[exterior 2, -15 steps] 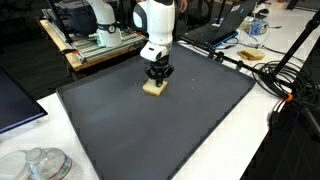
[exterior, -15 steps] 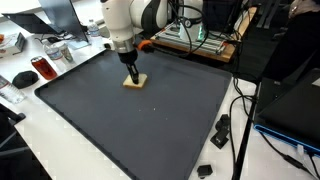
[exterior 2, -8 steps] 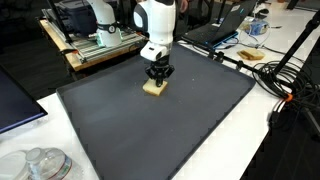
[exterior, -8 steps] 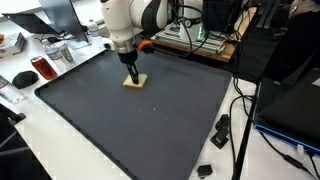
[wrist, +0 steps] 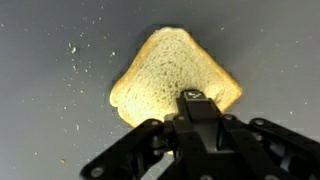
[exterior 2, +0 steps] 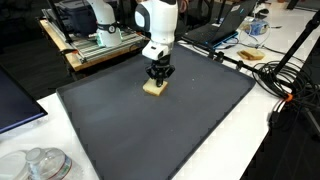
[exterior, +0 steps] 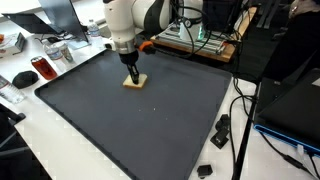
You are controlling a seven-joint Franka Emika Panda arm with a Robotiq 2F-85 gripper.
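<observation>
One slice of bread (wrist: 165, 75) lies flat on the dark mat (exterior: 150, 130), toward its far side. My fingers (wrist: 192, 103) are slightly apart, pointing straight down, with their tips on the slice near its crust; whether they pinch any of it I cannot tell. Parted like this, they meet the soft bread as two tips rather than a single point. Crumbs (wrist: 73, 48) dot the mat beside it. That mat covers most of a white worktop (exterior: 40, 150), with black cables (exterior: 240, 120) and lab clutter around it.
</observation>
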